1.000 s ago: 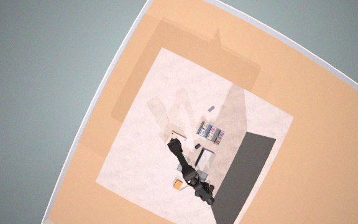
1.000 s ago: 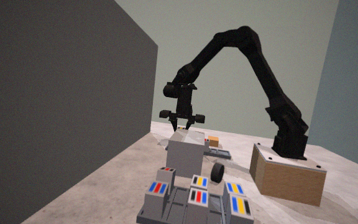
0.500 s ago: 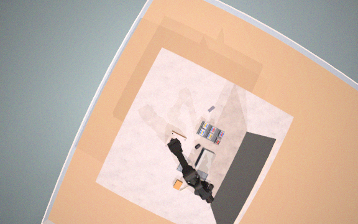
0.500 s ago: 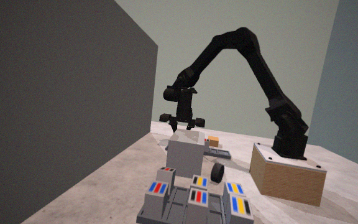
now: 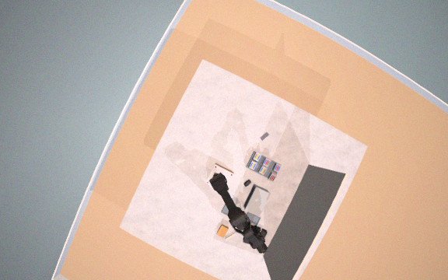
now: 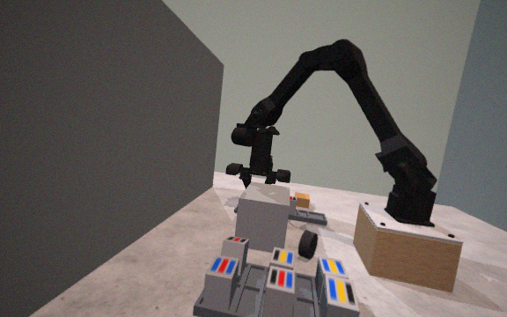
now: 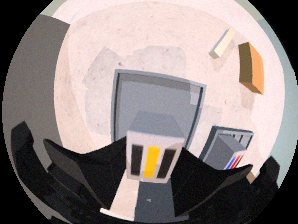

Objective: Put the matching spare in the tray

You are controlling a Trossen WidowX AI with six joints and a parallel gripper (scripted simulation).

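My gripper (image 6: 259,181) (image 7: 154,150) points down with its fingers against both sides of a grey block (image 7: 152,172). Black, yellow and black stripes show on the block's top. The block is over the near part of the grey rimmed tray (image 7: 145,97) (image 5: 253,218); whether it touches the tray floor I cannot tell. A block with blue and red stripes (image 7: 231,152) stands on a small grey base (image 6: 317,217) to the right of the tray. The spare rack (image 5: 263,166) holds several striped grey blocks. In the exterior view a large box hides the fingertips and the held block.
The large grey box (image 5: 259,197) (image 6: 262,220) stands between rack and tray. A tall dark panel (image 5: 306,210) (image 6: 104,132) (image 7: 30,75) rises along one side. An orange block (image 5: 222,231) (image 6: 302,200) (image 7: 256,67), a pale bar (image 7: 221,44) and a black cylinder (image 5: 247,183) (image 6: 308,244) lie about.
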